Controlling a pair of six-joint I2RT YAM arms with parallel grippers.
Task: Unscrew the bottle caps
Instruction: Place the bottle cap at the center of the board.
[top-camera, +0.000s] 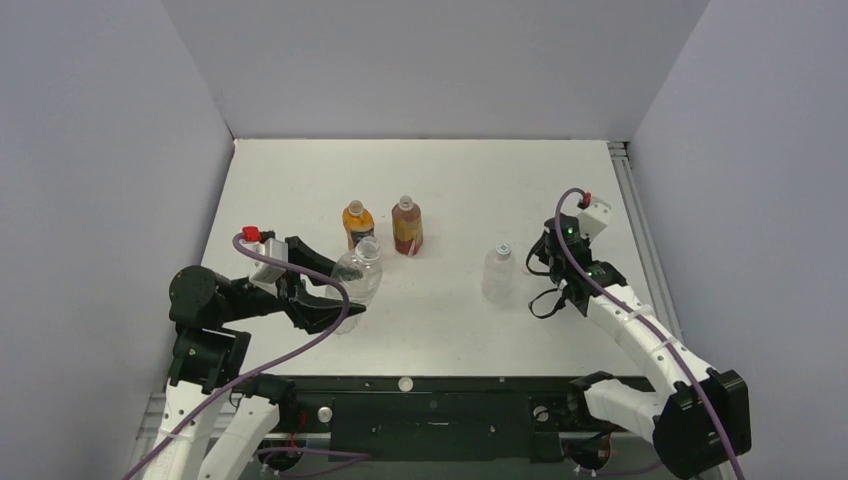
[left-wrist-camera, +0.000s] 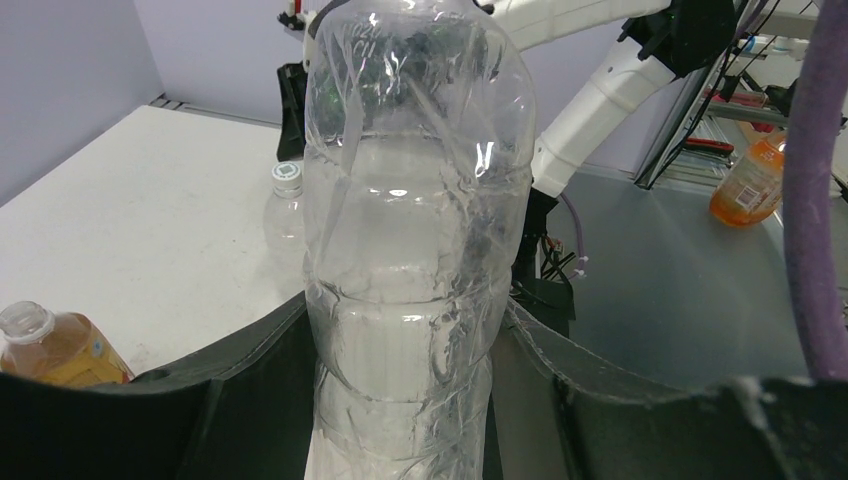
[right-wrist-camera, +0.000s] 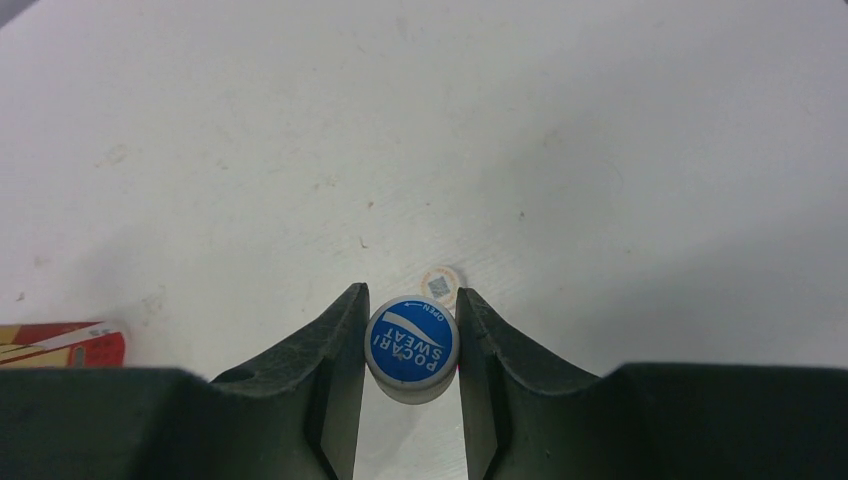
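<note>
Top view: left jaws clasp the clear bottle (top-camera: 357, 278) near the worktop's (top-camera: 450, 170) left edge; right jaws sit near its right edge.
Left wrist: jaws partly open, pressed against the bottle's sides.
Right wrist: jaws pinch the blue cap (right-wrist-camera: 411, 348), worktop beneath.

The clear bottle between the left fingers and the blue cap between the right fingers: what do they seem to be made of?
The clear bottle looks like thin transparent plastic with a glossy finish: it is see-through, creased and dented, with bright highlights. The blue cap seems to be opaque plastic, smooth with a slight sheen: white lettering is printed on its top.
</note>
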